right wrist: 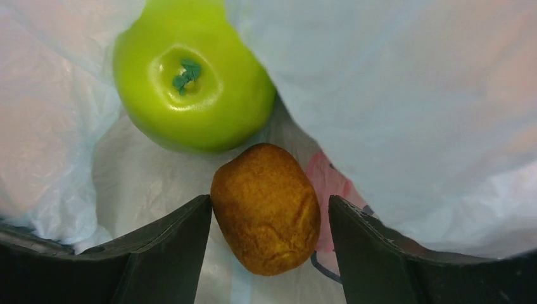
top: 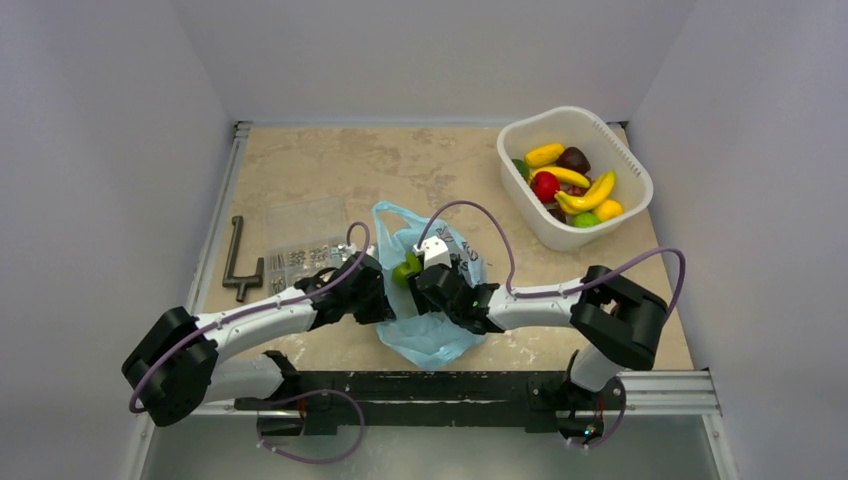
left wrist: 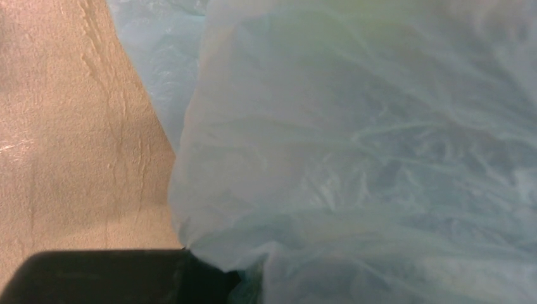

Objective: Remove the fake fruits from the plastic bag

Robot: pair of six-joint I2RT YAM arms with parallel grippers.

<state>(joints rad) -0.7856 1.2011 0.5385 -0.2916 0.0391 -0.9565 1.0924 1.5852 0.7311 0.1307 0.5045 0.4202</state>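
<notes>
Top view: plastic bag lies crumpled mid-table, between the two wrists. Green apple shows at its mouth. Left gripper is at the bag's left edge and right gripper is over the opening. White basket of fruit sits far right.

Left wrist: bag film fills the frame, table to the left. Jaws pressed together, apparently on a fold of film; the contact is hidden.

Right wrist: jaws spread inside the bag, flanking a brown-orange fruit with gaps on both sides. The apple is just beyond it.

Overhead view from behind, facing down, wrist views close up, all sharing plastic bag
</notes>
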